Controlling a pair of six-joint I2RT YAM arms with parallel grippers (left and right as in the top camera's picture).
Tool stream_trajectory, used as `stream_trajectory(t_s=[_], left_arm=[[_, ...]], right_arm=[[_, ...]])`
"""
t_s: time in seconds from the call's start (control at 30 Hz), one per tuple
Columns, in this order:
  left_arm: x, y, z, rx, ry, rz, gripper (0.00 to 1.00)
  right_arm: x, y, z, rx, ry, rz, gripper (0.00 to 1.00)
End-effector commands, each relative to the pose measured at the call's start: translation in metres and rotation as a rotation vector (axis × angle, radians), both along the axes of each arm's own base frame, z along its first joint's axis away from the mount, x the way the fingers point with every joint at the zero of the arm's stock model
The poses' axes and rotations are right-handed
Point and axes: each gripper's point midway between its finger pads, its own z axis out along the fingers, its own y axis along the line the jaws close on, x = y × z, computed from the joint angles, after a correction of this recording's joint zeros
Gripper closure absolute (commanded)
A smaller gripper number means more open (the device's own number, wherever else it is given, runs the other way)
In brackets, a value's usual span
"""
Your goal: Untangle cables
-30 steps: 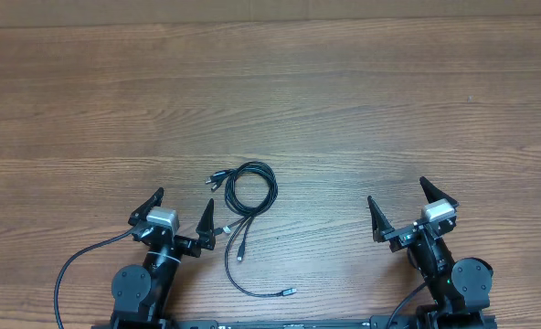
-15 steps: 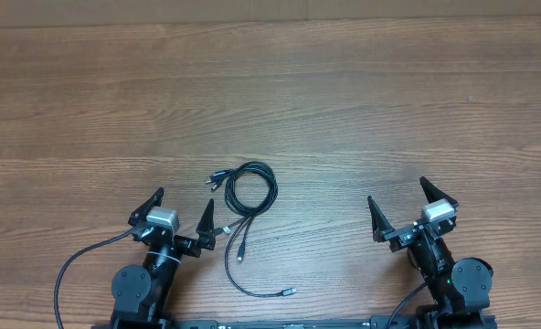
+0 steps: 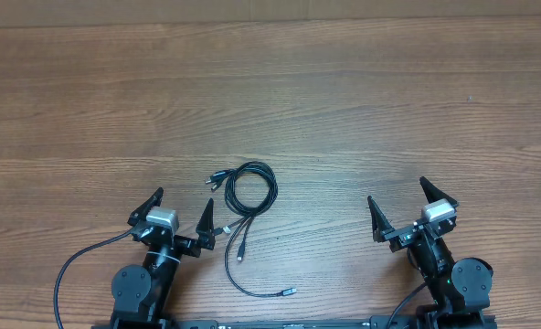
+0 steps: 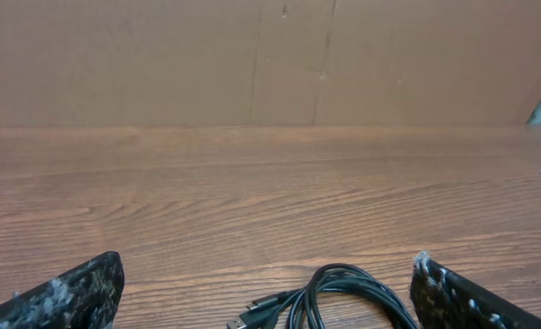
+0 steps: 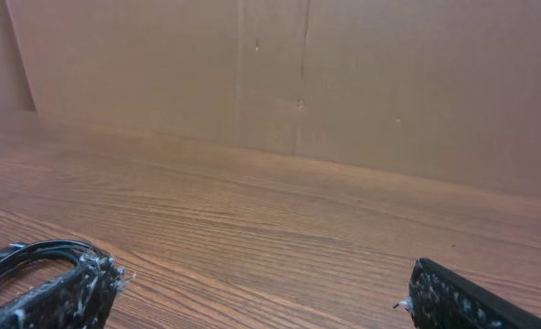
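Robot work cell in a lab or workshop

A broad wood-grain tabletop (image 3: 344, 110) has two black robot arms bolted at its near edge, the left arm (image 3: 138, 288) and the right arm (image 3: 458, 283), and a thick black wire (image 3: 65, 274) loops out from the left gripper. A few thin black cables (image 3: 249, 187) lie between the arms as test pieces. Plain brown board panels (image 4: 161, 64) (seams and small scuffs visible) screen the tabletop's far side, which suits a rig set up for recording.

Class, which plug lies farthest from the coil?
The plug ending the long loose tail, lowest in the overhead view; the others lie beside the coil or just below it.
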Motion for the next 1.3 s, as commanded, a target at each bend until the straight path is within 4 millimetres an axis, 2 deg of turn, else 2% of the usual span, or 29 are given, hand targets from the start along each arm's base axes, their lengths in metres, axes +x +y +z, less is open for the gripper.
stream_trajectory(t_s=[0.0, 0.33, 0.67, 1.07, 1.27], left_arm=[[0.001, 0.004, -0.001, -0.006, 0.000, 0.023, 0.00], [0.001, 0.004, 0.001, -0.007, -0.007, 0.023, 0.01], [-0.002, 0.003, 0.028, -0.027, -0.077, 0.015, 0.01], [-0.019, 0.007, 0.072, -0.015, -0.076, 0.028, 0.01], [-0.025, 0.018, 0.083, -0.005, -0.057, 0.086, 0.01]], right_arm=[[0.000, 0.000, -0.001, 0.004, -0.006, -0.001, 0.00], [0.000, 0.000, -0.001, 0.004, -0.006, -0.001, 0.00], [0.000, 0.000, -0.001, 0.004, -0.006, -0.001, 0.00], [0.000, 0.000, -0.001, 0.004, -0.006, -0.001, 0.00], [0.000, 0.000, -0.001, 0.004, -0.006, -0.001, 0.00]])
